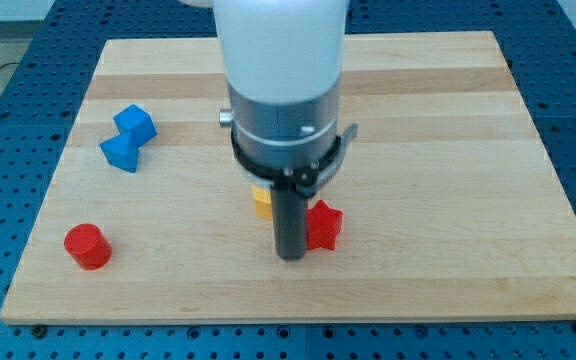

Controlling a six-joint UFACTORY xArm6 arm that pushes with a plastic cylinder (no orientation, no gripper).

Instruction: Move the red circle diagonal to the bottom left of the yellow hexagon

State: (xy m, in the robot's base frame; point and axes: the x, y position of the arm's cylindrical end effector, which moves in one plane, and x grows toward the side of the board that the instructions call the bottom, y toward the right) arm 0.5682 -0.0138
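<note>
1. Nearest the view's bottom: red circle (87, 246), a short cylinder, sits alone close to the board's lower left corner. Nothing touches it. This is the piece we are asked to move; it lies well apart from its goal.

2. Next up the board: our tip (290, 256) moves low over the wooden board (448, 150) near the middle, a little toward the bottom. There are no jaws on this rig, only the dark rod, so nothing is held or clamped; contact is by pushing alone.

3. Red star (324, 226) stands just to the view's right of the rod, touching it or nearly so; we cannot tell which.

4. Yellow hexagon (261, 203) sits just behind the rod on the view's left, largely hidden by the rod and the arm's collar. Only a corner shows, so its shape is taken from the task wording.

5. Judgement: the tip is moving by the star and hexagon, far from the red circle, so the push has not begun. The target spot, down and left of the hexagon, looks free.

6. Judgement: the tip should come round to the circle's left side to drive it rightward and slightly up; the risk is nudging the hexagon while leaving.

7. Farthest: two blue blocks (128, 138), a cube and a triangle, touching, at upper left, clear of the likely path.
</note>
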